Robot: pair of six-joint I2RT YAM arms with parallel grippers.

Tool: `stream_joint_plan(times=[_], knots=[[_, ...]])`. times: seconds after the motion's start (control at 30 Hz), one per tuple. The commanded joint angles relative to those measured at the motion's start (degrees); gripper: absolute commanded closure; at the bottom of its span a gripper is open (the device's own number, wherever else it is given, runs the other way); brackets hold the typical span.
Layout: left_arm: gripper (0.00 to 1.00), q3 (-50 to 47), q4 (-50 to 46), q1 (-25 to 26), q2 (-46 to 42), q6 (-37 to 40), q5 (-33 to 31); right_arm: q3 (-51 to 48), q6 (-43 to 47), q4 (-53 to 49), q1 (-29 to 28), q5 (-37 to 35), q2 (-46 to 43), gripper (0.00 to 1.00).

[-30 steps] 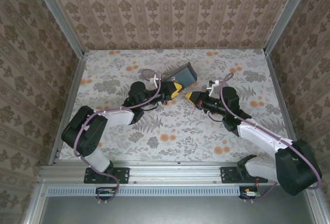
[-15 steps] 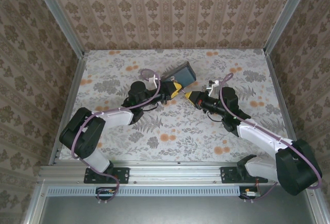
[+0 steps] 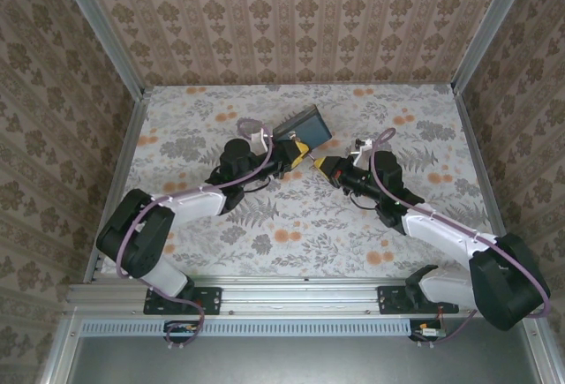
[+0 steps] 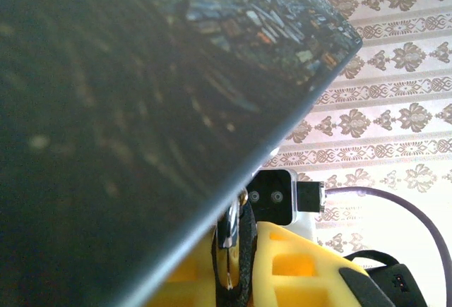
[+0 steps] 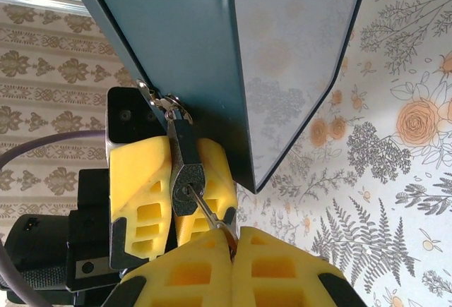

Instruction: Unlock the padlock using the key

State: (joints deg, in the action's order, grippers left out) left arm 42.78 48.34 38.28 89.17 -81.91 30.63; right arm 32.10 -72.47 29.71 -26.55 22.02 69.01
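Right wrist view: key (image 5: 207,212) tip in the padlock (image 5: 185,173), turn pending.
Left gripper (image 3: 294,156) clamps the padlock at the dark case's (image 5: 282,53) edge; right gripper (image 5: 232,245) pinches the key just below it. You should twist next.

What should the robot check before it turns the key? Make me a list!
1. Key in the keyhole: ok. The key has its tip in the bottom of the padlock.
2. Key pushed all the way in: cannot tell.
3. Key held tight: ok. The right gripper pinches the key's head.
4. Padlock held steady: ok. The left gripper clamps it between its yellow fingers.
5. Room to twist: probably ok. The dark case hangs from the padlock's top, away from the key.
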Motion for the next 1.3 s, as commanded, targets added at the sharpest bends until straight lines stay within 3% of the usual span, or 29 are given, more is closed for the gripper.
stream_joint_plan(times=[0.0,0.57,1.07,1.23,1.27], knots=[[1.0,0.3,3.9,1.5,-3.1,3.1,2.4,1.4,-1.0,1.0,-0.3,-4.4,0.5,1.0],[1.0,0.0,-4.2,2.7,-5.8,10.1,-1.1,4.9,-2.5,4.8,-3.9,-7.5,4.2,1.0],[1.0,-0.9,-2.1,3.2,-4.5,8.8,-0.3,9.2,-0.7,9.7,-5.8,-6.7,8.0,1.0],[1.0,-1.5,2.5,3.8,-2.3,6.0,-0.4,12.6,0.7,10.6,-6.6,-3.7,9.7,1.0],[1.0,-2.0,3.3,3.5,-2.2,5.2,-0.9,12.8,0.8,10.9,-6.6,-2.8,9.8,0.95]])
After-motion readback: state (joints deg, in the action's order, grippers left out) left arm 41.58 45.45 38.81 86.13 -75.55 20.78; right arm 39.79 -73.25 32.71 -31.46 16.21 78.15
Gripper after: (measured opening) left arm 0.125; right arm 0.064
